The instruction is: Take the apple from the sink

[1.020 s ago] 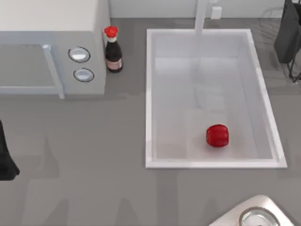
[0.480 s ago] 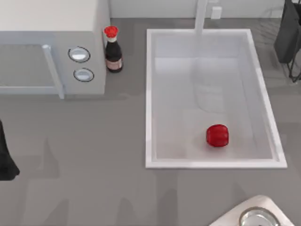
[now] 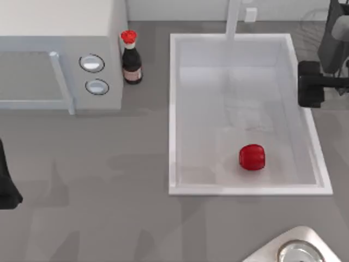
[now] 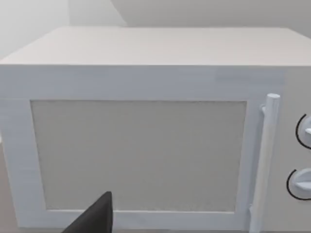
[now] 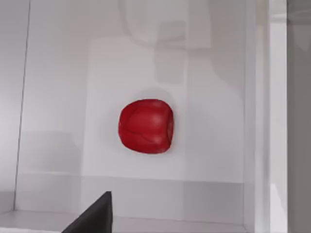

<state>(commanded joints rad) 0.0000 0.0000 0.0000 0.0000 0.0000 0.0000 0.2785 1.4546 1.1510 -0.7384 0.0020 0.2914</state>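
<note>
Red and glossy, the apple (image 3: 252, 157) lay on the flat white bottom of the sink (image 3: 173, 114), toward the near right part of the basin, close to the near wall and apart from both side walls. The right gripper (image 3: 310, 83) hung over the sink's right rim, farther back than the apple and to its right, well apart from it and touching nothing; whether its fingers were spread or closed cannot be told. In the right wrist view the apple (image 5: 146, 126) sat squat on the pale basin floor, with a dark fingertip (image 5: 95, 216) showing at the picture's edge, clear of the fruit. The left arm (image 3: 6, 180) stayed at the table's left edge, its wrist camera facing the microwave (image 4: 146, 131) door; its gripper's state cannot be told either. On the grey table, a dark bottle (image 3: 131, 60) with a red cap stood between the microwave (image 3: 60, 54) and the sink.
</note>
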